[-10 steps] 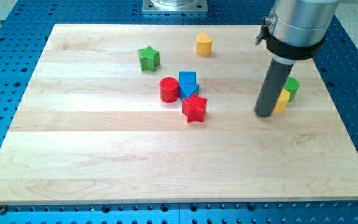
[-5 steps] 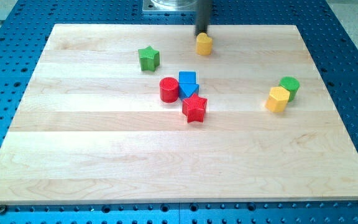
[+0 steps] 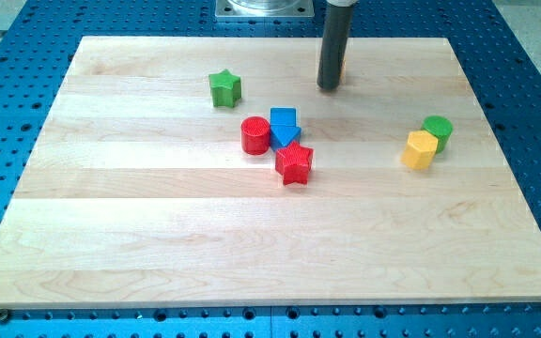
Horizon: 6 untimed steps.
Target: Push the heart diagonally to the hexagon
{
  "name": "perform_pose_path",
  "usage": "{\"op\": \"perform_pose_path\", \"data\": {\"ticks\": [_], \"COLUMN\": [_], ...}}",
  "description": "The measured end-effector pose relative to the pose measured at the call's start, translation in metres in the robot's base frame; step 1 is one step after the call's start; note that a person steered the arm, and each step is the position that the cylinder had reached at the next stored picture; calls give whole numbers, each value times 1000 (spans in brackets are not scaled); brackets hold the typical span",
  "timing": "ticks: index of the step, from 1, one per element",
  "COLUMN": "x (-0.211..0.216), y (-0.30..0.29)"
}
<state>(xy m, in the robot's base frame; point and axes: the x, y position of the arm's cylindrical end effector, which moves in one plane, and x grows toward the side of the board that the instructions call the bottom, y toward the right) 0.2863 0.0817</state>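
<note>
Tip set against the yellow heart at the board's 12 o'clock edge

My tip (image 3: 329,87), a bare rod clamped on nothing, is seen just in front of the yellow heart (image 3: 341,68), which is mostly hidden behind the rod. The yellow hexagon (image 3: 420,149) lies at 4 o'clock from the tip, well apart, touching the green cylinder (image 3: 437,130).

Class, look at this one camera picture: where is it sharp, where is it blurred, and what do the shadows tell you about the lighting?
Camera view: the red star and yellow hexagon are sharp, with small soft shadows, suggesting diffuse overhead light; my tip is slightly soft-edged and hides nearly all of the yellow heart; the board shows no harsh glare.
</note>
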Motion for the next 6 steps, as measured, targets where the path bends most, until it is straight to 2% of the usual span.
{"op": "perform_pose_path", "data": {"ticks": [1,2,3,5,6], "x": [-56,-93,-94,-84,-63], "y": [-1,2,-1,68,62]}}
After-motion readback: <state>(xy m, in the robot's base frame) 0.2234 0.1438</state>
